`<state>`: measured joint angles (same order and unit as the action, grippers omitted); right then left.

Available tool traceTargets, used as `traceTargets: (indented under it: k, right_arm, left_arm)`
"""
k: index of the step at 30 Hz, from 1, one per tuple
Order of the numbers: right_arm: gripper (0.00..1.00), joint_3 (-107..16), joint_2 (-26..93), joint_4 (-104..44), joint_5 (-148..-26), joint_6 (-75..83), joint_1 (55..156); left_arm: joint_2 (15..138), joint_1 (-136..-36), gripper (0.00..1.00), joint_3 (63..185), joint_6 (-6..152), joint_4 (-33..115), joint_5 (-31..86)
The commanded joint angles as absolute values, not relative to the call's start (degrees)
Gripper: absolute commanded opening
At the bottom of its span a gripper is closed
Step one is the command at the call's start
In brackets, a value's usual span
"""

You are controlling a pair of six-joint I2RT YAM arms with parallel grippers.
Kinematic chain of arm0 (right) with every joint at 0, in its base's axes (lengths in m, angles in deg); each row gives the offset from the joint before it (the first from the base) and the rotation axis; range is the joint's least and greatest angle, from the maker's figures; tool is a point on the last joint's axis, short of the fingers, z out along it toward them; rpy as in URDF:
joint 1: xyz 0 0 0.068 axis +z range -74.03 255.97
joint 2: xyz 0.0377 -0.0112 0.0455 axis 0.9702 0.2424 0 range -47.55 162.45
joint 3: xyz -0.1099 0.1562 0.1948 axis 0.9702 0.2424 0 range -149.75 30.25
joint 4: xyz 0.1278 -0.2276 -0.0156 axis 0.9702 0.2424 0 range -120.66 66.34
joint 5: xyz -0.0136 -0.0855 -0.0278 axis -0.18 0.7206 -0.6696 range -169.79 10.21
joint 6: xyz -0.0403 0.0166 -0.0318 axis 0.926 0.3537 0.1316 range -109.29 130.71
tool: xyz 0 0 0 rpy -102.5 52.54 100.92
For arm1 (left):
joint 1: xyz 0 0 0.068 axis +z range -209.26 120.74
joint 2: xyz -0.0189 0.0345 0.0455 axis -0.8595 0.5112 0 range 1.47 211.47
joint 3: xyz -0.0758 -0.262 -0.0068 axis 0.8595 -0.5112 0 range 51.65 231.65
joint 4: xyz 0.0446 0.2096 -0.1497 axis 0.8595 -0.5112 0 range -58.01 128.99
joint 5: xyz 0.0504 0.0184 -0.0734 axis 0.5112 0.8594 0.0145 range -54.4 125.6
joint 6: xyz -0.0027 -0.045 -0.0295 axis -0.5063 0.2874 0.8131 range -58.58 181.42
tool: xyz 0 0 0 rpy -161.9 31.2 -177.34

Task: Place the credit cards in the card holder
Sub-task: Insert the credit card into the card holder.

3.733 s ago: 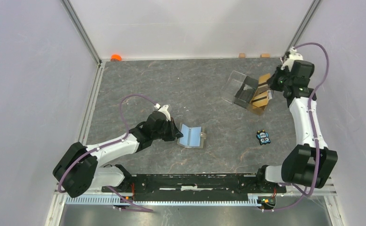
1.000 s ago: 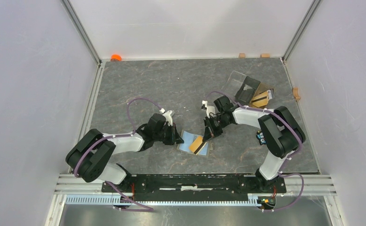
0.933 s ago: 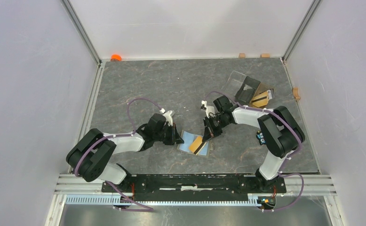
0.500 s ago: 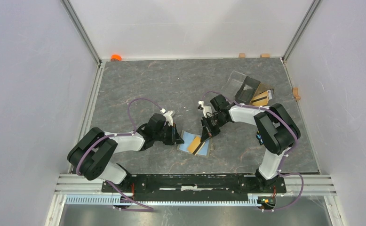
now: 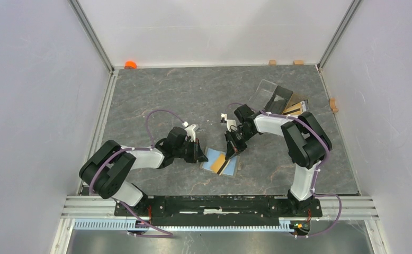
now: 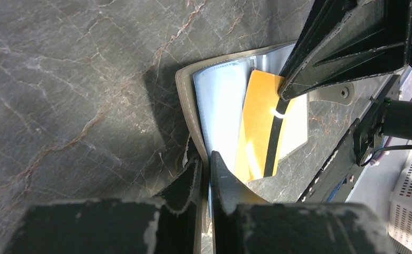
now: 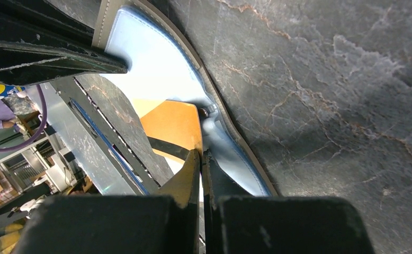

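Note:
The card holder (image 5: 211,159) lies open on the table and shows its pale blue inside (image 6: 220,114) within an olive rim (image 6: 183,100). My left gripper (image 5: 200,154) (image 6: 206,160) is shut on the holder's left edge. An orange credit card (image 5: 221,161) (image 6: 254,127) (image 7: 173,123) with a dark stripe slants down over the holder's right half. My right gripper (image 5: 230,150) (image 7: 200,154) is shut on its upper edge. More tan-gold credit cards (image 5: 294,109) sit at the back right.
A clear plastic box (image 5: 274,97) with a dark compartment stands at the back right beside those cards. An orange object (image 5: 131,64) lies in the back left corner. Small wooden blocks (image 5: 271,62) (image 5: 332,104) sit along the back and right edges.
My right arm has swung from the back right down to the centre, with the card now tipped into the open holder. The left gripper has stayed on the holder's edge.

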<state>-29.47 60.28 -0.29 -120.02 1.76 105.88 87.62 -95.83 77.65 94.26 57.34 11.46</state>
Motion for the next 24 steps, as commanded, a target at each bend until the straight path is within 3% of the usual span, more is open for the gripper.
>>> traceTargets:
  k: [1, 24]
  right_arm:
    - [0.0, -30.05, 63.35, 0.45, -112.77, 4.4, 106.56]
    - [0.0, -35.72, 68.45, 0.05, -108.33, 1.68, 106.73]
  left_arm:
    - [89.68, -96.49, 0.02, 79.07, 91.0, 58.66, 6.22]
    - [91.09, -96.27, 0.02, 79.42, 90.25, 59.38, 3.84]
